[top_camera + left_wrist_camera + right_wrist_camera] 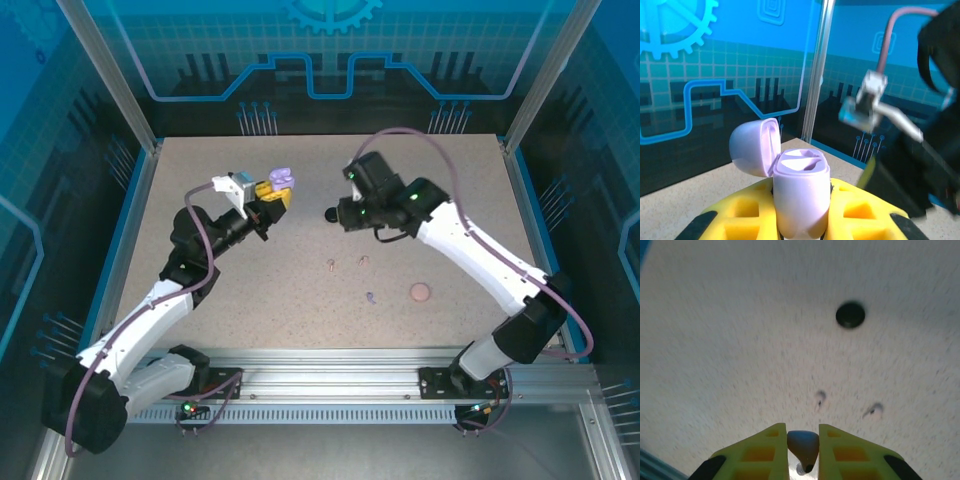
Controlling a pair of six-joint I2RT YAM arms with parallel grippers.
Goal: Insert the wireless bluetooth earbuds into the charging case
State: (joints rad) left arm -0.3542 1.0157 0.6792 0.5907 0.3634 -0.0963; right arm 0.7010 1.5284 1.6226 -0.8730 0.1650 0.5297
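A lilac charging case (800,192) stands upright between the yellow fingers of my left gripper (801,222), which is shut on it. Its lid (752,147) is hinged open to the left and both wells look empty. From above, that case (283,179) and left gripper (272,193) are raised at the back left. My right gripper (803,452) is shut on a small greyish-lilac earbud (803,444), stem pointing down, above the table. Seen from above, the right gripper (343,214) is just right of the case. Two pinkish earbuds (331,265) (364,261) and a lilac earbud (371,297) lie on the table.
A round black case (850,314) lies shut on the speckled table (450,200), beside my right gripper. A round pink case (420,292) sits front right. Blue walls and aluminium posts close in the table's edges.
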